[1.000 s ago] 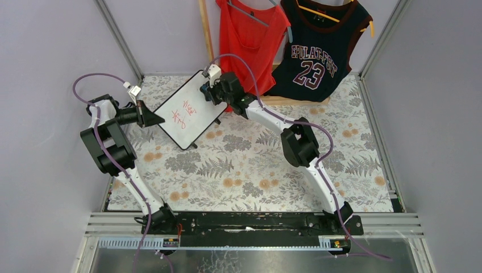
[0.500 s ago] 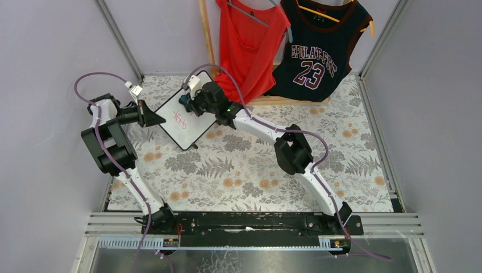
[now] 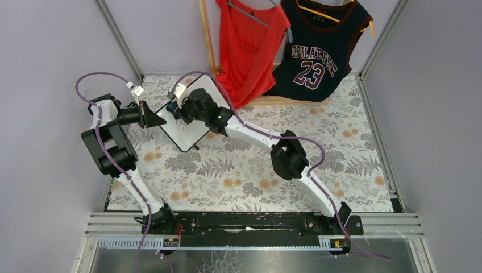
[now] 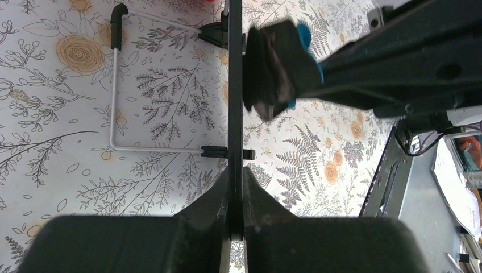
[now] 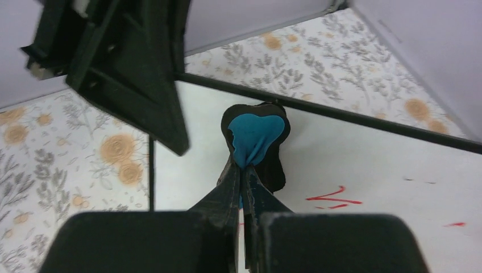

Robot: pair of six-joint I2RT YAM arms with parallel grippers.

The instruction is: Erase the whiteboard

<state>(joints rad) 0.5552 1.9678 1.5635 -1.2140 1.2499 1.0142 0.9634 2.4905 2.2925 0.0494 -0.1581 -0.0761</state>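
Observation:
The whiteboard [image 3: 190, 128] is a small white board with a thin black frame at the back left of the table. My left gripper [image 3: 158, 120] is shut on its left edge; the left wrist view shows the black frame [image 4: 235, 85] edge-on between the jaws. My right gripper [image 3: 177, 109] is shut on the blue eraser [image 5: 254, 136] and presses it on the board's far-left part. Faint red strokes [image 5: 334, 199] remain on the white surface [image 5: 369, 165] to the right of the eraser. The eraser's blue tip also shows in the left wrist view [image 4: 303, 35].
A red top [image 3: 250, 40] and a black "23" jersey [image 3: 318, 48] hang at the back, with a wooden stand [image 3: 206, 31] beside them. The floral tablecloth [image 3: 256, 165] covers the table. The board's wire stand [image 4: 113, 96] lies behind it. Grey walls close both sides.
My right arm has swept the eraser left across the board, from its far right corner to its left part. Red writing is still on the board. My left gripper has kept its hold.

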